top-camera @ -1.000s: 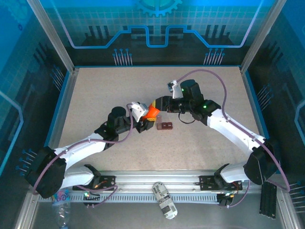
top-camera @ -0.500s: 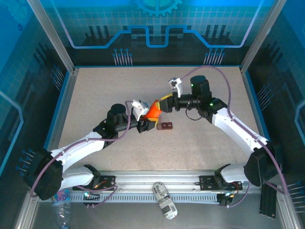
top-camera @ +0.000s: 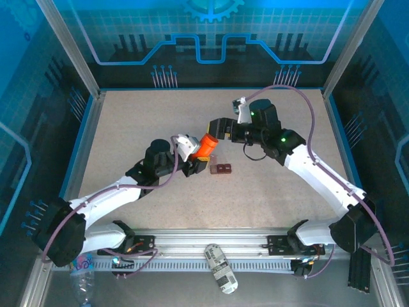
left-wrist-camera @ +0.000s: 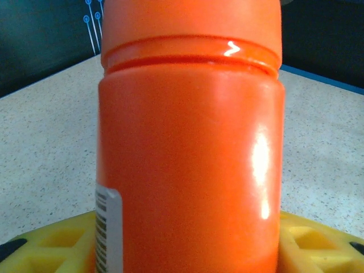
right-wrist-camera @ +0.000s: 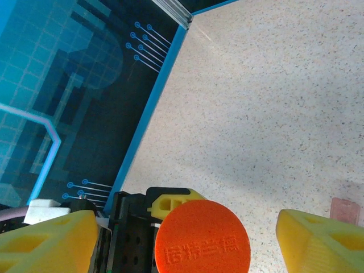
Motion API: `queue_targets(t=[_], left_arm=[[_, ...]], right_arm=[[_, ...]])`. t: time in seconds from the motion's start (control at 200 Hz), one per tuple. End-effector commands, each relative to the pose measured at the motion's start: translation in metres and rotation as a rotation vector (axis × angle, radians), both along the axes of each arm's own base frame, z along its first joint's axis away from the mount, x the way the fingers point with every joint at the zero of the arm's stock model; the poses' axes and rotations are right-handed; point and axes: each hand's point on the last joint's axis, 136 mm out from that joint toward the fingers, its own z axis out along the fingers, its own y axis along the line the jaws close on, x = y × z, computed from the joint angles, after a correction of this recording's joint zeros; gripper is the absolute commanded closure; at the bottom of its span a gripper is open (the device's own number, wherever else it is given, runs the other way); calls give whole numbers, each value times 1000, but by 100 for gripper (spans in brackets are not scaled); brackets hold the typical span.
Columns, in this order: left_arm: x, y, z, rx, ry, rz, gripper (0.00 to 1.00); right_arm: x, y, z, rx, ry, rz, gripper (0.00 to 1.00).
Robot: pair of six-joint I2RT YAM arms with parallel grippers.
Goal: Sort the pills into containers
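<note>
Spreading its jaws, the right gripper has let go of the orange bottle it pinched a second ago and drawn back toward the table's far edge. The containers, a dark maroon three-cell box, lie flat near the table's middle, just on the near side of the bottle and apart from it. The bottle is held off the surface, tilted, cap on. The left gripper clamps it, a yellow finger on each side of its lower body. The right wrist view has the cap end-on between that gripper's parted fingers, touching neither.
</note>
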Motion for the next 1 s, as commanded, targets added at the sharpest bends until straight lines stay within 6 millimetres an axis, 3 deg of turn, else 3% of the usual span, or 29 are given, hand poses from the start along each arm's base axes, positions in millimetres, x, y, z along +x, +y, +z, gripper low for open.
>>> queue_targets(t=[0.0,0.245,0.42,0.515,0.785,0.931,0.946,0.996], left_arm=[[9,-2,19,-8,-65,13,100],[9,-3,21,-26,-65,8,100],[7,-1,27,-49,-73,21,100],[5,1,30,-63,-73,21,100],[-7,-7,45,-137,-42,-52,100],[-10,-11,53,-186,-20,-87,100],[-11,-11,53,-189,-20,-89,100],[-10,-13,53,-191,-9,-94,100]], right_arm=[[0,7,-15,-48,41,-17,19],[-8,13,-43,-79,83,-7,28],[-7,10,-54,-87,96,-5,55],[-4,5,-60,-63,99,-19,63],[1,-6,-46,75,-74,48,70],[-8,-4,-26,108,-256,172,69],[-12,-6,-35,100,-256,186,69],[-20,-3,-29,113,-316,247,69]])
